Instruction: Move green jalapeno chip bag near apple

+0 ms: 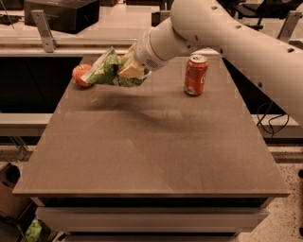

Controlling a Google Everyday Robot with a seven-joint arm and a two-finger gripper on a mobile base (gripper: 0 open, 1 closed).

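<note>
The green jalapeno chip bag (106, 70) is crumpled, green with white edges, and is in my gripper (127, 71) just above the table's far left part. The gripper's fingers are opening on the bag's right side. The apple (80, 75), red-orange and round, sits on the table at the far left, right behind and beside the bag's left end; the bag hides part of it. The white arm reaches in from the upper right.
An orange-red soda can (195, 74) stands upright at the far right of the brown table (151, 151). A dark box (61, 14) and metal posts stand on benches behind. Cables hang at the right. A green object lies on the floor at lower left (35, 230).
</note>
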